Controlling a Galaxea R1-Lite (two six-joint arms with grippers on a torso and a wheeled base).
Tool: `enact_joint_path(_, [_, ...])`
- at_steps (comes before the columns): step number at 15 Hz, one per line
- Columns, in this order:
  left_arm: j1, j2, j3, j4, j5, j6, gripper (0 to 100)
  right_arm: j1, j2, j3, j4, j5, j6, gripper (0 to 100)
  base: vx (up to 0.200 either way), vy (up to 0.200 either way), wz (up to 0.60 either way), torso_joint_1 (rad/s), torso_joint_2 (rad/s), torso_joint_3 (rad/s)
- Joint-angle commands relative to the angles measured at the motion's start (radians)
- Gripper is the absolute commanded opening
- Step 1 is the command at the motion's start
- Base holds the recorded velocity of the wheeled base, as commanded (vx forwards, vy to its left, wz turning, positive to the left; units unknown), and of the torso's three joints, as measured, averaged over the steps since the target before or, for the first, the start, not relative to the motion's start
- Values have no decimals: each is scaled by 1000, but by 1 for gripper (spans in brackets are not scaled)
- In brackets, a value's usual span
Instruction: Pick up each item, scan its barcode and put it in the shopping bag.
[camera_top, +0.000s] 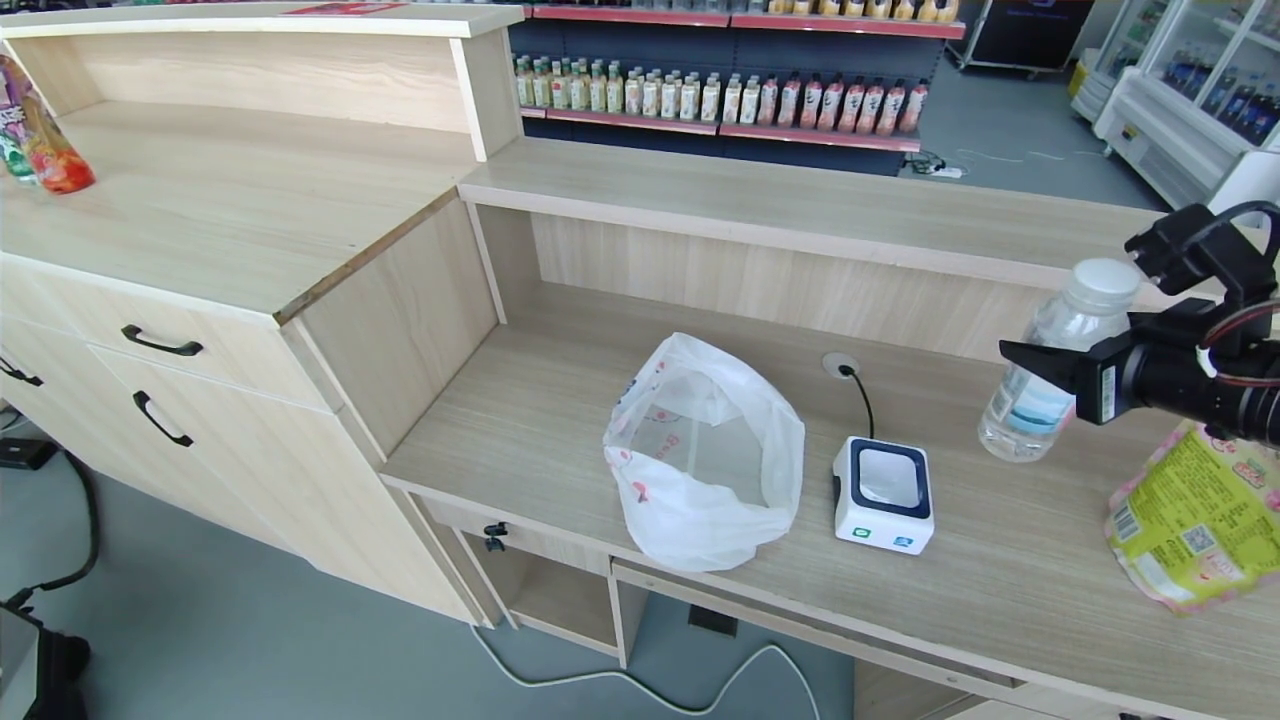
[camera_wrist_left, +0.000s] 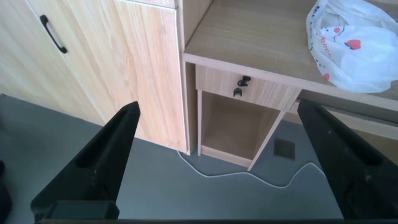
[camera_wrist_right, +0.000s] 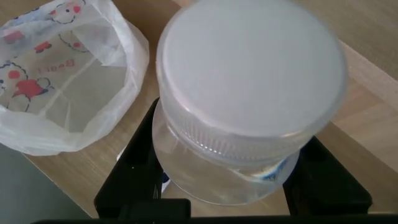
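A clear water bottle (camera_top: 1062, 350) with a white cap (camera_wrist_right: 249, 74) is held up above the wooden counter (camera_top: 560, 400) at the right. My right gripper (camera_top: 1030, 372) is closed on it, with one finger on each side of the bottle's upper body (camera_wrist_right: 217, 174). A white plastic shopping bag (camera_top: 705, 455) sits open at the counter's middle, and is also in the right wrist view (camera_wrist_right: 68, 81). The barcode scanner (camera_top: 884, 492) lies just right of it. My left gripper (camera_wrist_left: 217, 106) hangs open and holds nothing, high over the floor in front of the counter.
A green snack pouch (camera_top: 1195, 520) lies flat at the counter's right end, under my right arm. A colourful pouch (camera_top: 40, 140) stands on the higher counter at far left. The scanner's cable (camera_top: 862, 400) runs to a hole near the back wall. Drawers (camera_top: 160, 345) are at left.
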Motion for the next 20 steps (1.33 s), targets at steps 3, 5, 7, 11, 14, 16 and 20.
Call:
enact_joint_path(3, [0,0,0,0,1,-1,100,6,5,0,-2,1,19,0,0,0,400,2,5,2])
enact_joint_path(5, [0,0,0,0,1,-1,100,16,11,1,-17,-1,25,0,0,0,600,0,2,5])
enact_joint_path(7, [0,0,0,0,-1,-1,100,19,28,0,-42,1,26,0,0,0,600,0,7,0])
enact_joint_path(11, [0,0,0,0,-1,-1,100,34,112,-5,-188,1,92,0,0,0,0,0,0,0])
enact_joint_path(14, [0,0,0,0,-1,-1,100,59,233,4,-385,1,131,0,0,0,0,0,0,0])
enact_joint_path(16, [0,0,0,0,1,-1,100,71,302,34,-482,1,158,0,0,0,0,0,0,0])
enact_joint_path(20, [0,0,0,0,-1,-1,100,89,359,158,-597,5,177,0,0,0,0,0,0,0])
